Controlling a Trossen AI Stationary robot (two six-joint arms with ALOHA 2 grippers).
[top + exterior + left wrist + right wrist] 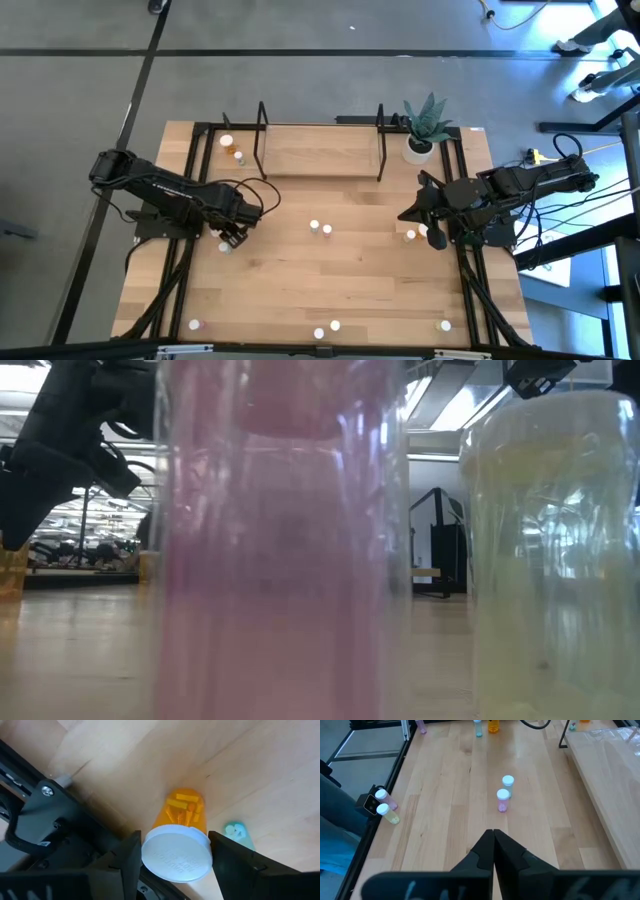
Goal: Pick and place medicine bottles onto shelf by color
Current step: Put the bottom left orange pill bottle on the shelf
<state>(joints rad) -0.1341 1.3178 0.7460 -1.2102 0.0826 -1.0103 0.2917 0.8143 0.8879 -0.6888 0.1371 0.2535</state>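
Note:
An orange medicine bottle [184,812] with a white cap stands on the table near its left edge, and my left gripper [232,237] is closed around it from above. A green bottle [236,832] stands just beside it. Two white-capped bottles [503,795] stand at mid-table, in front of my right gripper [493,837], which hangs shut over the table's right side and holds nothing. The shelf [320,150], a wooden board with black upright loops, stands at the far edge. Two bottles [232,148] stand left of it. My left gripper has the orange bottle's white cap [176,857] pinched between its two fingers, one on each side of the cap's rim. The fingers come from above and point steeply down. The bottle stands upright with its base on the table.
A potted plant [424,135] stands at the shelf's right end. More bottles stand along the near edge [328,328], at the near corners [194,324] and by the right gripper [410,235]. A pink bottle [280,560] and a whitish one [550,560] fill the low view.

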